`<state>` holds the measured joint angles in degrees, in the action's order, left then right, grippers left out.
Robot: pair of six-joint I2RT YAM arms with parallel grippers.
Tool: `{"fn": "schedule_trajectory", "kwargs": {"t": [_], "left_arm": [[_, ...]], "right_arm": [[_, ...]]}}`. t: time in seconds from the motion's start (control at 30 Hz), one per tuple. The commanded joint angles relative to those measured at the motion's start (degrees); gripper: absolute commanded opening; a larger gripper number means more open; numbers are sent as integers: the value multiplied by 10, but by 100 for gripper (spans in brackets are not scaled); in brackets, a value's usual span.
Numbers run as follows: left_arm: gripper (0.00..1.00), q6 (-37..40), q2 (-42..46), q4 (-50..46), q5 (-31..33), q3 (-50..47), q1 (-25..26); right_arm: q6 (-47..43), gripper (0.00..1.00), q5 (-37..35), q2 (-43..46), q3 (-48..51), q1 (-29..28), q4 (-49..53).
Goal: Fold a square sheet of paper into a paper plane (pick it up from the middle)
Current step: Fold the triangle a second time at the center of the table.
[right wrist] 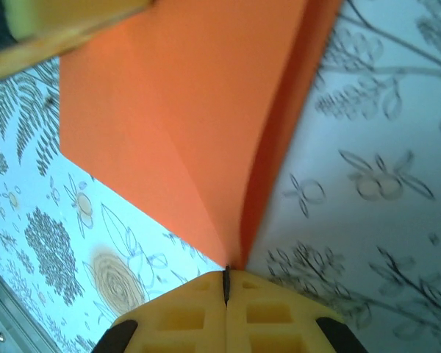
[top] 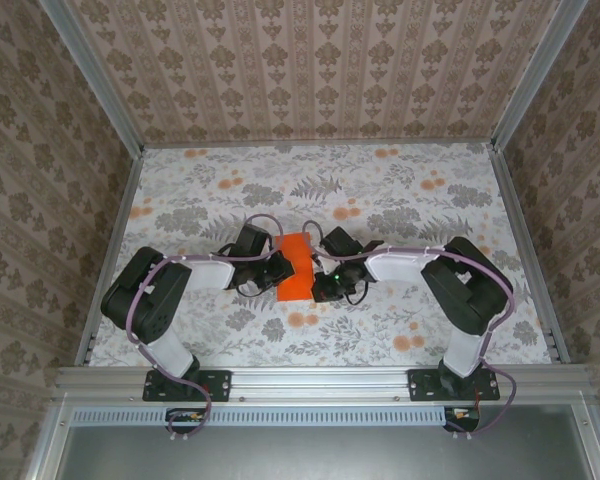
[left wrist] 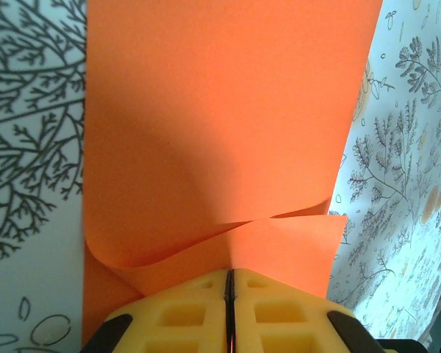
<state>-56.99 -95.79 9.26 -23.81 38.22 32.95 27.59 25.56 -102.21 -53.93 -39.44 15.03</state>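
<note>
The square sheet of paper (top: 296,264) is bright orange and folded into an oblong, lying at the table's middle between both grippers. My left gripper (top: 279,272) is on its left edge. In the left wrist view the yellow jaws (left wrist: 230,276) are shut on a curled flap of the sheet (left wrist: 220,110). From the right, my right gripper (top: 326,282) meets the sheet. Its jaws (right wrist: 226,276) are shut on a pointed end where two creased layers of the sheet (right wrist: 191,110) meet. The paper plane is not yet finished.
The floral tabletop (top: 400,210) has free room on all sides of the paper. Patterned walls (top: 320,70) close the back and sides. A metal rail (top: 320,378) runs along the near edge by the arm bases. One left finger (right wrist: 59,26) shows in the right wrist view.
</note>
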Motion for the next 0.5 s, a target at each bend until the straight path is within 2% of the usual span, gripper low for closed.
{"fn": "schedule_trajectory", "kwargs": {"t": [0.0,0.13,0.47], "left_arm": [[10,2,-16,-66,45,-28,-10],[10,2,-14,-57,40,-30,-7],[10,4,-22,-60,37,-20,-3]], "right_arm": [[8,1,26,39,2,6,18],[17,1,42,39,-39,2,6],[24,0,36,-77,-123,-3,6]]}}
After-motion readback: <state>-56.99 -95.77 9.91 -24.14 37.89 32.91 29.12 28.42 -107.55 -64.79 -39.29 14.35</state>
